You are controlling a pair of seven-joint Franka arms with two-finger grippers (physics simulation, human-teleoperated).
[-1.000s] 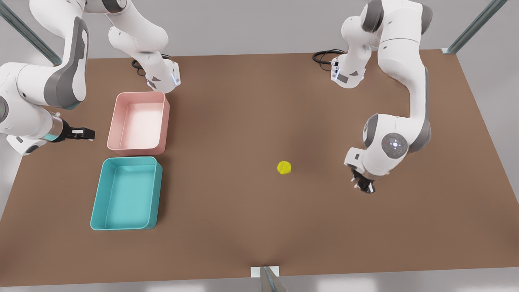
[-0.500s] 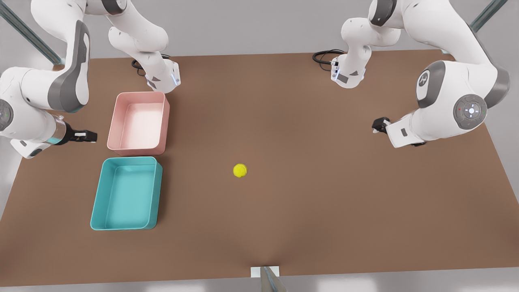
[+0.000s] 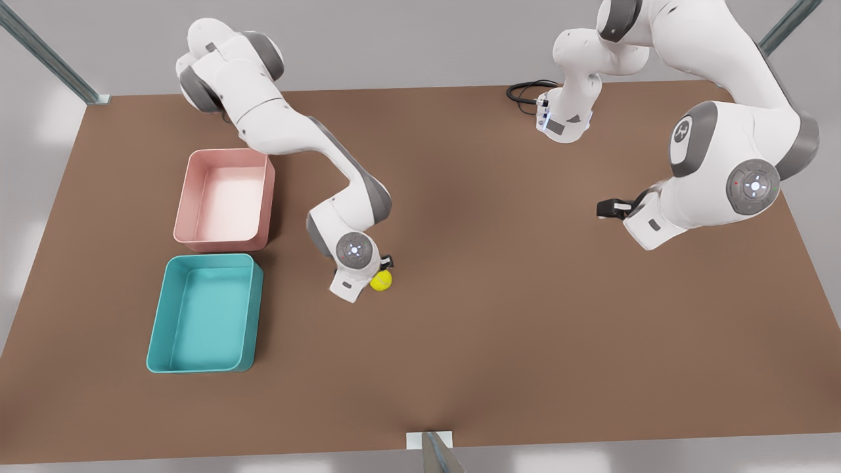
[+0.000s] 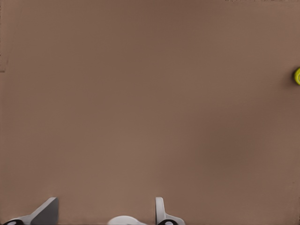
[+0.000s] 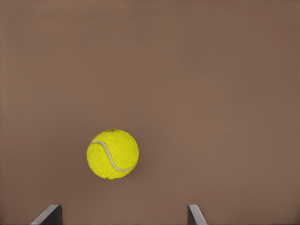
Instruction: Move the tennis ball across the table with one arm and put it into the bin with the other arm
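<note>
The tennis ball point(image 3: 381, 280) point(image 5: 113, 154) point(image 4: 297, 76) is lying on the desk point(image 3: 499, 328) near the middle, right of the teal bin point(image 3: 205, 314) and pink bin point(image 3: 225, 199). The right end effector point(image 3: 386, 265) point(image 5: 123, 214) is hovering just over it, fingers spread wide. The left end effector point(image 3: 608, 209) point(image 4: 105, 212) is waiting well to the front view's right, fingers apart.

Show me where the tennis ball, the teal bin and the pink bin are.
tennis ball point(image 5: 112, 154): right wrist view, middle of the ball, on its seam.
teal bin point(image 3: 159, 314): front view, its left wall.
pink bin point(image 3: 184, 191): front view, its left wall.
</note>
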